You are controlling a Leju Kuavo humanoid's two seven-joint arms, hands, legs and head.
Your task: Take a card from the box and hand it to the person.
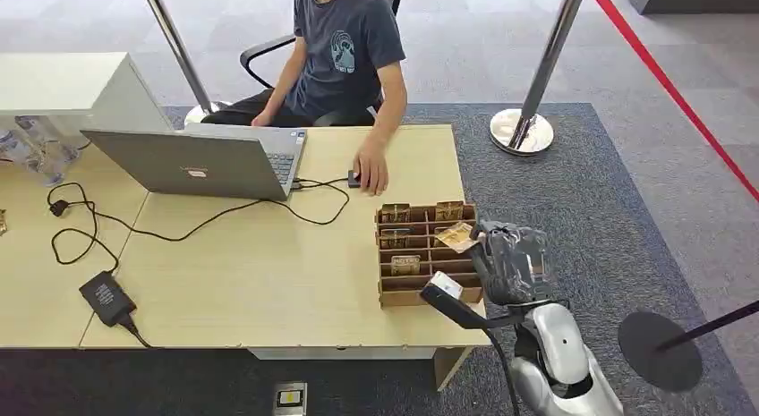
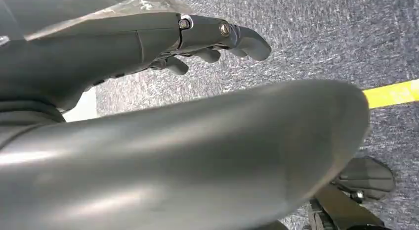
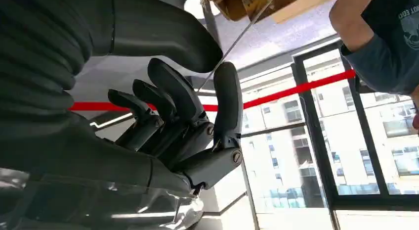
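A brown cardboard box (image 1: 424, 295) with rows of slots stands at the table's front right corner, with several gold-brown cards (image 1: 395, 214) upright in it. My right hand (image 1: 512, 262) hovers at the box's right side and pinches one gold card in a clear sleeve (image 1: 455, 237), tilted just above the slots. The right wrist view shows that card (image 3: 253, 1) between my thumb and a finger of the right hand (image 3: 188, 116). The seated person (image 1: 345, 54) rests a hand (image 1: 372, 171) on the table behind the box. My left hand (image 2: 212, 37) hangs over grey carpet, fingers extended, holding nothing.
An open laptop (image 1: 201, 161) sits at the back left with cables and a black power adapter (image 1: 106, 297) trailing forward. Water bottles (image 1: 27, 148) stand at the far left. A stanchion (image 1: 524, 121) with red belt and a black round base (image 1: 660, 349) stand to the right of the table.
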